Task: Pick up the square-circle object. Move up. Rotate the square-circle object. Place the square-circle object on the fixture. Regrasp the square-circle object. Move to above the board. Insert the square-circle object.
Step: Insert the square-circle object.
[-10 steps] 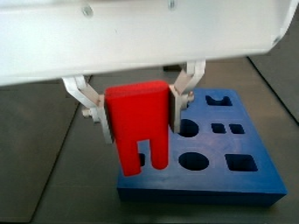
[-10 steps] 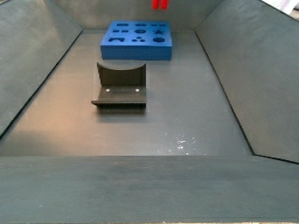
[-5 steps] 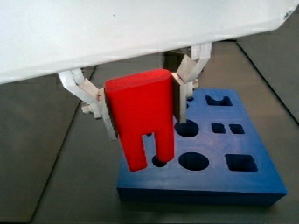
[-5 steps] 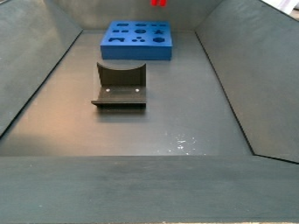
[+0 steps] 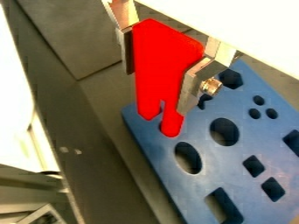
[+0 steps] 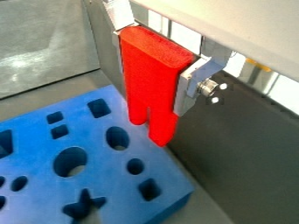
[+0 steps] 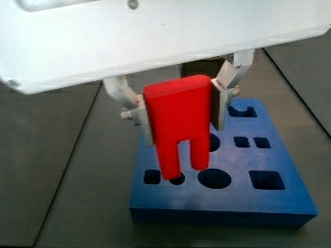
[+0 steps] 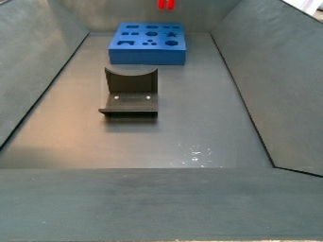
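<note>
The square-circle object [image 7: 179, 121] is a bright red oblong block hanging upright with its two prongs pointing down. My gripper [image 7: 181, 97] is shut on its upper part, one silver finger [image 5: 197, 77] on each side. In both wrist views the square-circle object [image 5: 156, 74] [image 6: 149, 83] hangs just above the board [image 5: 233, 162] [image 6: 70, 162], a blue slab with several cut-out holes, near one of its edges. The prong tips hover over the holes at the board's [image 7: 265, 199] near left. Only a red sliver of the object [image 8: 165, 4] shows at the frame's edge in a side view.
The fixture [image 8: 130, 92], a dark bracket with a curved notch, stands on the grey floor in front of the board [image 8: 149, 43]. Sloping grey walls [image 8: 44, 90] enclose the floor on both sides.
My gripper has carried the red object slightly sideways over the board, and its prongs still hang over the holes near the board's left front. It has stayed shut on the object.
</note>
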Motion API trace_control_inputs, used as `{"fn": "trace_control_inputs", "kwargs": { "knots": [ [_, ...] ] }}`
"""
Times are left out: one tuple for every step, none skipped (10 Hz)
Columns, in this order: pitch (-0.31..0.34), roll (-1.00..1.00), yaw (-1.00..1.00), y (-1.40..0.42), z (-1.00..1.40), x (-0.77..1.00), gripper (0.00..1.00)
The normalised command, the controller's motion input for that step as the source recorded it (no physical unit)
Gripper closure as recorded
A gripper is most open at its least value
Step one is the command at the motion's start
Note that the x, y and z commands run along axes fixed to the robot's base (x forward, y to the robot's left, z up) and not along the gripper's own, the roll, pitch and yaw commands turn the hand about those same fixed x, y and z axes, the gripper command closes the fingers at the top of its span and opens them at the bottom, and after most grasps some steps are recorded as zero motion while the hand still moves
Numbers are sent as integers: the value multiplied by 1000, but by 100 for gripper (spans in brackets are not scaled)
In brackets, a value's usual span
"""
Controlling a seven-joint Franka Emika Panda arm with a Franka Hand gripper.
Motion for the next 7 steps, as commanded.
{"fn": "trace_control_inputs", "kwargs": {
  "knots": [
    [27, 99, -123, 234, -140, 60, 100],
    [34, 73, -89, 237, -186, 0, 100],
    [41, 67, -69, 283, -229, 0, 100],
    [37, 76, -60, 160, -223, 0, 100],
    [0, 6, -11, 0, -114, 0, 100],
    [1, 26, -54, 0, -157, 0, 100],
    [0, 61, -183, 0, -260, -143, 100]
  ]
}}
